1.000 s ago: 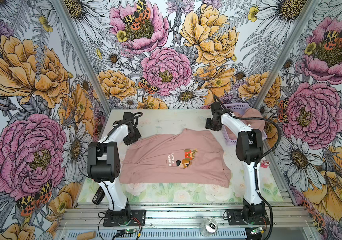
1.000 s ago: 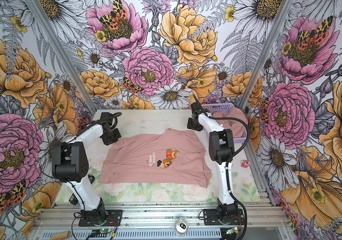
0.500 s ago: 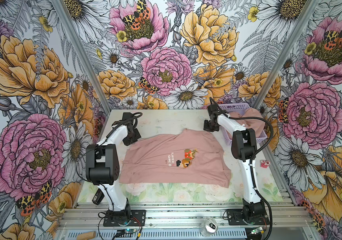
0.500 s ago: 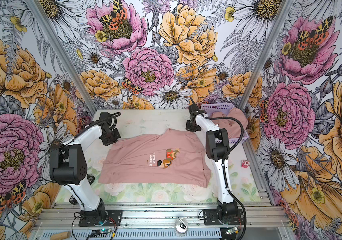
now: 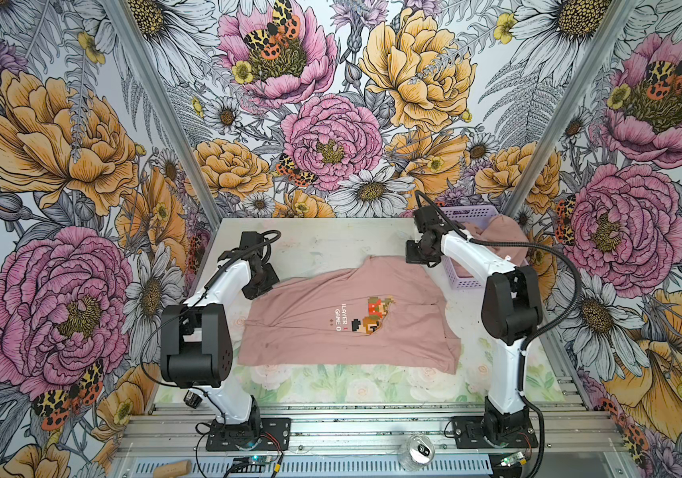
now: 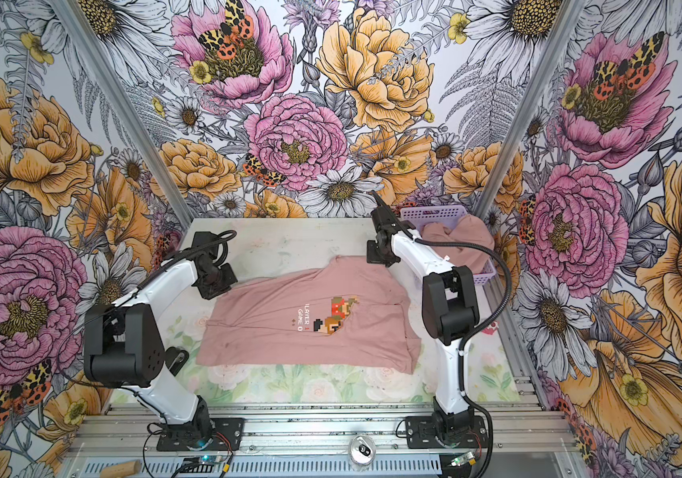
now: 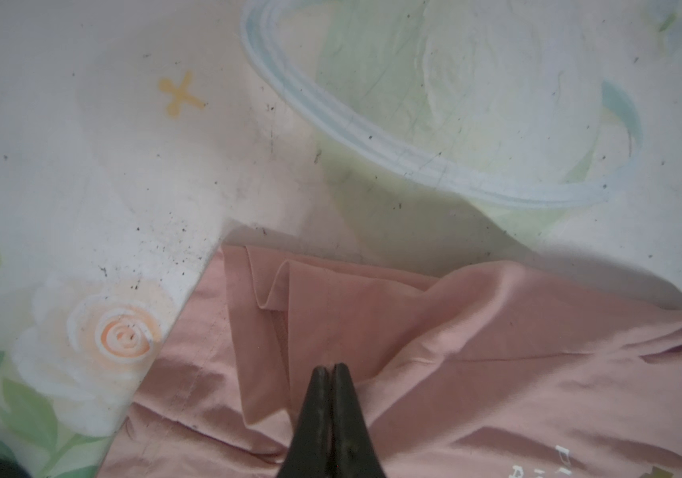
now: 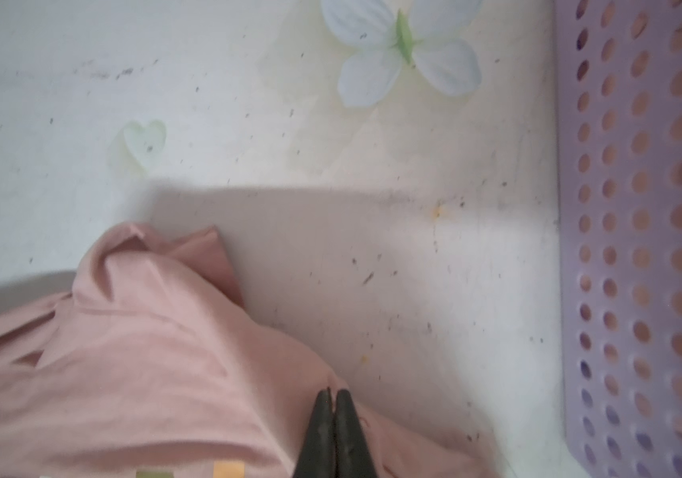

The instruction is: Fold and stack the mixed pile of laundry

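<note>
Two grippers are seen at the T-shirt's (image 5: 347, 323) far corners on the bench (image 5: 331, 244): the left gripper (image 7: 333, 368) is pressed together on a folded pink edge, the right gripper (image 8: 334, 393) pinched shut on the cloth's rim beside the lavender basket (image 8: 637, 231). More pink cloth (image 6: 461, 236) is heaped in that basket, its shape hard to make out.

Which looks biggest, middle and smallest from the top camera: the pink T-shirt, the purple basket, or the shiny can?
1. The T-shirt, spread on the table.
2. The basket, partly hidden by the right arm.
3. The can, though nearer the camera.
</note>
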`<state>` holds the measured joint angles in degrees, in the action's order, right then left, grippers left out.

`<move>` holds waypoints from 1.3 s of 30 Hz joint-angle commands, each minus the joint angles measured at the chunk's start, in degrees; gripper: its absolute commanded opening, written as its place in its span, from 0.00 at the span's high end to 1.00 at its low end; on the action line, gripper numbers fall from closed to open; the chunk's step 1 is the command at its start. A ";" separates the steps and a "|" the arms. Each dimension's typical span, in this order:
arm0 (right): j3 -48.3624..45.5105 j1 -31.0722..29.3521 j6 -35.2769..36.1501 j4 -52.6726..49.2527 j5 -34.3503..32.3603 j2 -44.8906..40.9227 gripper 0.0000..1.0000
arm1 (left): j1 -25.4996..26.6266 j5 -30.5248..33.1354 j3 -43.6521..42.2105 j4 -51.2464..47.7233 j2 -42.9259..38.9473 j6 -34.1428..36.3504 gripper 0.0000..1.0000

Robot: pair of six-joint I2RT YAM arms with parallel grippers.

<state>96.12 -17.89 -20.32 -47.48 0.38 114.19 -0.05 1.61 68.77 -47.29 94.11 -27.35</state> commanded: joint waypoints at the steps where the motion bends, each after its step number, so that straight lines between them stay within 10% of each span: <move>1: -11.87 -4.12 1.35 2.48 -1.70 -8.53 1.00 | -1.32 -0.66 -4.38 -0.26 -3.65 -1.86 1.00; 8: -34.37 -12.98 -4.89 3.08 -1.75 -22.55 0.98 | -2.32 -0.17 -12.21 -0.13 -9.15 -4.30 1.00; 10: -36.28 -12.72 -5.70 2.91 -1.75 -24.91 0.85 | -2.25 0.07 -12.70 0.05 -9.31 -4.83 1.00; 31: -14.39 -3.85 -8.23 15.84 15.53 -5.10 0.47 | 1.06 0.50 -8.73 0.33 -6.84 -3.78 1.00; 39: -15.37 -4.99 -8.25 15.93 16.90 -3.00 0.55 | 1.22 0.31 -8.83 0.31 -6.57 -3.88 1.00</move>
<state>79.83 -22.26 -27.94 -33.28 15.75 109.86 0.69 1.65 59.27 -47.75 87.13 -31.16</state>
